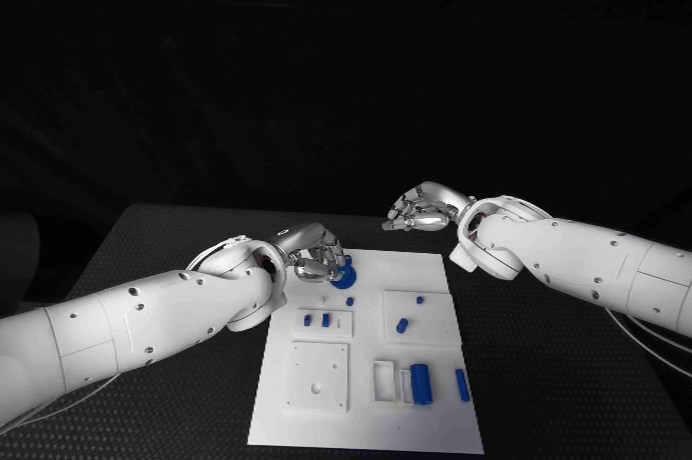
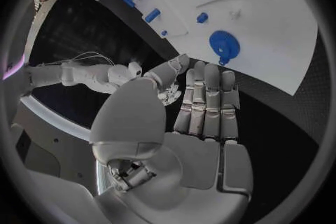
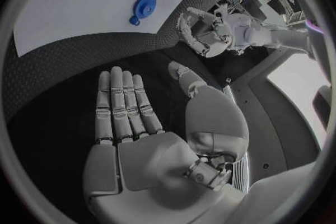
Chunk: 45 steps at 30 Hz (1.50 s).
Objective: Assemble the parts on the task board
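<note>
The white task board (image 1: 433, 420) lies in the middle of the black table. A round blue gear-like part (image 1: 345, 275) sits at its far left corner, also seen on the board in the left wrist view (image 2: 224, 45) and the right wrist view (image 3: 145, 5). My left hand (image 1: 315, 255) hovers just left of that gear, its fingers (image 2: 208, 101) partly curled with nothing in the palm. My right hand (image 1: 423, 210) hangs beyond the board's far edge, over bare table, its fingers (image 3: 122, 103) loosely bent and close together, holding nothing. Small blue parts (image 1: 404, 326) lie further down the board.
A larger blue block (image 1: 420, 382) and a slim blue bar (image 1: 462, 384) lie near the board's front right. A white square plate (image 1: 317, 375) and a white frame (image 1: 385, 378) stand on the board's front half. Black table surrounds the board.
</note>
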Each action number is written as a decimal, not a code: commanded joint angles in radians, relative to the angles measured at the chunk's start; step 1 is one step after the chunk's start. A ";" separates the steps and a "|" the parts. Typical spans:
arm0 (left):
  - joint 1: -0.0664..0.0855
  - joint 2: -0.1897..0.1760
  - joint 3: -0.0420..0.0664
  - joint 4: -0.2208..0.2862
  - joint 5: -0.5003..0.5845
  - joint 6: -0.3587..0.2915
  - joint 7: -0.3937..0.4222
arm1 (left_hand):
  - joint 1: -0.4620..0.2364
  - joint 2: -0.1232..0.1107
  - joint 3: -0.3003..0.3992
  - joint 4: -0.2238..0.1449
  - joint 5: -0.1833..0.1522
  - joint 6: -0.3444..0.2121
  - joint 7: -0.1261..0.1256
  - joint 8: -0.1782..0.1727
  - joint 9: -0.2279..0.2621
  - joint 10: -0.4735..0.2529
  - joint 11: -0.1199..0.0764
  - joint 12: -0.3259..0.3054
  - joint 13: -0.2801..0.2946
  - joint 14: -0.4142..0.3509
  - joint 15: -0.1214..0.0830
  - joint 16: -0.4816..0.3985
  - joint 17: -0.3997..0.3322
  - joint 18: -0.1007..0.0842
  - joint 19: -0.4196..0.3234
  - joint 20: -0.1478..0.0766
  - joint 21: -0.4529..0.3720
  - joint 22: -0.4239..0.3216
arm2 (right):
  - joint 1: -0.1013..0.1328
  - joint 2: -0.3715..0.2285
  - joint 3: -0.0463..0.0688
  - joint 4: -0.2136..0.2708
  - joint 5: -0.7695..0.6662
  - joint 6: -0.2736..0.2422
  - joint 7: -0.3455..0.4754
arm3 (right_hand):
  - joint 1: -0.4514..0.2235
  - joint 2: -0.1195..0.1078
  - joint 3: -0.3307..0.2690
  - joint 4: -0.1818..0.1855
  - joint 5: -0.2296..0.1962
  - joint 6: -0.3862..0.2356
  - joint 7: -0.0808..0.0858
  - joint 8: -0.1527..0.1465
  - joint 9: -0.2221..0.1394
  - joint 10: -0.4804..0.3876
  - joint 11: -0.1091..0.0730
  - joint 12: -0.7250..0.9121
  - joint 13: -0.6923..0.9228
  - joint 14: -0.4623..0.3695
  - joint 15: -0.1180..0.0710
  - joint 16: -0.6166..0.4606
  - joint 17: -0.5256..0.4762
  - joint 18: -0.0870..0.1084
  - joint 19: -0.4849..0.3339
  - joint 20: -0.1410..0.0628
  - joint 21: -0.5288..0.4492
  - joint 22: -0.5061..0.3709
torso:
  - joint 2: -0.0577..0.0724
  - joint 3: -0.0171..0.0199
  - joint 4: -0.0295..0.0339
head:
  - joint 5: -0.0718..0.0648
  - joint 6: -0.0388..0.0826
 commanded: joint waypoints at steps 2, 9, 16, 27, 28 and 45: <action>-0.005 0.031 -0.003 -0.028 -0.145 -0.046 0.096 | 0.006 -0.018 -0.007 0.006 -0.049 -0.006 -0.002 -0.017 -0.011 -0.003 0.005 -0.061 -0.037 0.019 -0.001 -0.001 0.007 0.010 0.017 -0.046 -0.003 0.004 | -0.001 0.004 0.000 -0.006 0.019 0.001 0.013 | 0.000 0.010 -0.002 0.001 0.004 -0.005 0.000 0.006 -0.002 0.003 0.003 0.004 -0.001 -0.002 0.000 0.006 -0.001 0.007 0.006 0.000 -0.003 0.002 | 0.001 -0.0010 -0.0013 | 0.000 0.003; -0.009 0.069 -0.023 -0.054 -0.267 0.001 0.096 | 0.036 -0.011 0.006 0.004 -0.026 0.020 0.002 -0.034 -0.026 0.014 0.014 -0.145 -0.083 0.035 0.004 -0.001 0.021 0.015 0.032 -0.042 -0.007 0.015 | -0.001 0.009 0.000 -0.007 0.015 0.000 0.013 | 0.000 0.011 -0.002 0.001 0.004 -0.004 0.000 0.006 -0.002 0.003 0.003 0.004 -0.001 -0.002 0.000 0.007 -0.001 0.007 0.006 0.000 -0.004 0.002 | 0.002 -0.0007 -0.0015 | -0.001 0.003; -0.014 0.085 -0.032 -0.075 -0.328 0.050 0.088 | 0.036 -0.017 0.001 0.008 -0.025 0.029 0.001 -0.043 -0.032 0.007 0.021 -0.194 -0.113 0.046 0.009 0.008 0.033 0.025 0.045 -0.038 -0.001 0.027 | -0.001 0.011 0.000 -0.007 0.015 0.000 0.014 | 0.000 0.011 -0.002 0.001 0.004 -0.004 0.000 0.006 -0.002 0.003 0.003 0.004 -0.001 -0.002 0.000 0.007 -0.001 0.007 0.007 0.000 -0.004 0.002 | 0.001 -0.0008 -0.0010 | -0.003 0.002; -0.030 0.109 -0.035 -0.105 -0.328 0.086 0.098 | 0.017 -0.024 -0.014 0.029 -0.030 0.019 0.005 -0.061 -0.043 0.019 0.022 -0.227 -0.135 0.054 0.010 0.021 0.049 0.034 0.057 -0.036 0.004 0.041 | -0.001 0.018 0.000 -0.006 0.015 0.001 0.014 | 0.000 0.012 -0.002 0.001 0.005 -0.005 0.000 0.006 -0.002 0.003 0.003 0.004 -0.001 -0.002 0.000 0.007 -0.001 0.007 0.007 0.000 -0.004 0.002 | 0.002 -0.0018 -0.0013 | -0.004 -0.001; -0.031 0.111 -0.035 -0.108 -0.328 0.088 0.098 | 0.017 -0.023 -0.014 0.029 -0.029 0.021 0.005 -0.060 -0.043 0.021 0.022 -0.228 -0.135 0.055 0.010 0.022 0.049 0.034 0.058 -0.036 0.005 0.042 | -0.001 0.018 0.000 -0.006 0.015 0.001 0.014 | 0.000 0.012 -0.002 0.001 0.005 -0.005 0.000 0.006 -0.002 0.003 0.003 0.004 -0.001 -0.002 0.000 0.007 -0.001 0.007 0.007 0.000 -0.004 0.002 | 0.002 -0.0019 -0.0011 | -0.005 -0.002; -0.061 0.146 -0.035 -0.174 -0.342 0.100 0.097 | 0.035 -0.002 -0.008 0.025 -0.011 0.029 0.009 -0.066 -0.051 0.036 0.022 -0.251 -0.153 0.063 0.009 0.047 0.068 0.042 0.071 -0.036 0.014 0.057 | 0.000 0.017 0.000 0.007 0.015 0.001 0.012 | 0.000 0.013 -0.002 0.000 0.005 -0.005 0.000 0.006 -0.002 0.003 0.003 0.004 -0.001 -0.002 0.000 0.007 -0.001 0.007 0.007 0.000 -0.005 0.003 | 0.001 -0.0018 -0.0005 | -0.008 -0.010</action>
